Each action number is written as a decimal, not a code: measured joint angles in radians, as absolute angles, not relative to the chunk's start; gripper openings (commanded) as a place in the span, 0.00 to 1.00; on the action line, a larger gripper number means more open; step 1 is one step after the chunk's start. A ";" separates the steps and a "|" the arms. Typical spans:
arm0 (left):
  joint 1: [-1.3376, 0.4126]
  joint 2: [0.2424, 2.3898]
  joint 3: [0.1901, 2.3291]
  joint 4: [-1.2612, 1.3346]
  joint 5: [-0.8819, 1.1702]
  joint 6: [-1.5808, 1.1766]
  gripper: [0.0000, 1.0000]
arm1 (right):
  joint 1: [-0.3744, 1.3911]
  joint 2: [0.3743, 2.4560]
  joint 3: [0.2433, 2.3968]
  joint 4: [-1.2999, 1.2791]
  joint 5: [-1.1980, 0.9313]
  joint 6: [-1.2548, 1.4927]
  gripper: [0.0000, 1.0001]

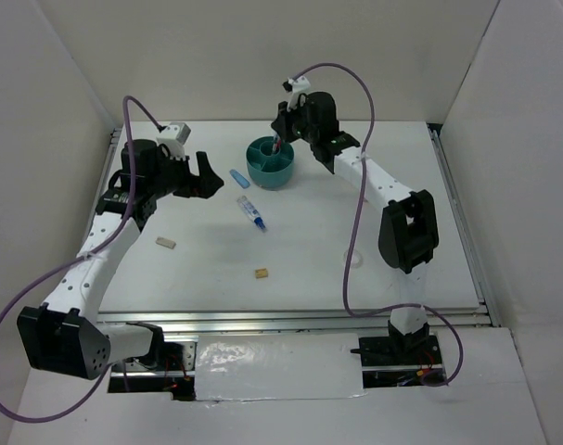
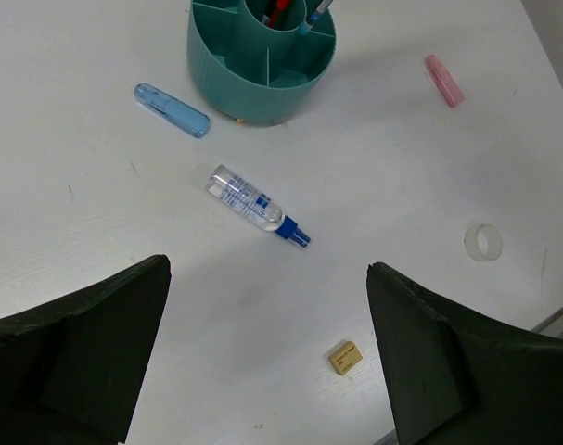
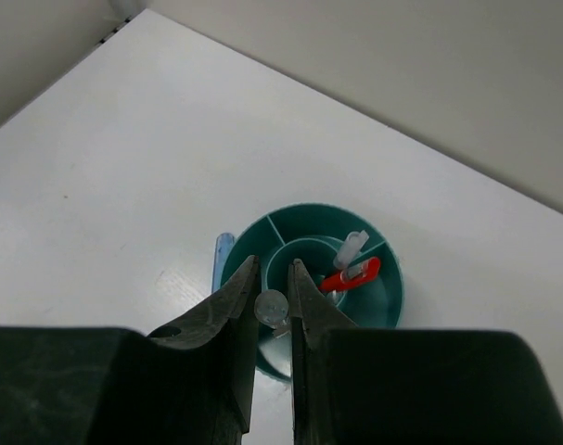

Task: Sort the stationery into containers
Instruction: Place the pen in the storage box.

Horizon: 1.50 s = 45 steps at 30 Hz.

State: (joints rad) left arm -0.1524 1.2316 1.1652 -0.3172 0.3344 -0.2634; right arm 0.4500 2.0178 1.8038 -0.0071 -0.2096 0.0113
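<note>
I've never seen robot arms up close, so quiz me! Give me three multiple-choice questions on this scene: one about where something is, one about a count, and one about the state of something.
1. Where is the clear tube with a blue cap relative to the round teal plastic organiser?
A. inside its central cup
B. lying on the white table, apart from it
C. leaning on its wall

2. How many small tan blocks lie on the table?
A. none
B. two
C. five

3. What state is the left gripper in?
A. wide open, holding nothing
B. shut tight on nothing
C. shut on a pen

Answers:
1 B, because bare table shows between the tube and the organiser.
2 B, because the overhead view shows one block near the left arm and one nearer the front.
3 A, because its dark fingers stand far apart with only table between them.
</note>
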 measured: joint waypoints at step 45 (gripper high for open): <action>-0.188 1.464 1.150 -0.464 0.623 0.379 0.77 | 0.459 2.185 1.903 0.064 -0.200 -0.076 0.54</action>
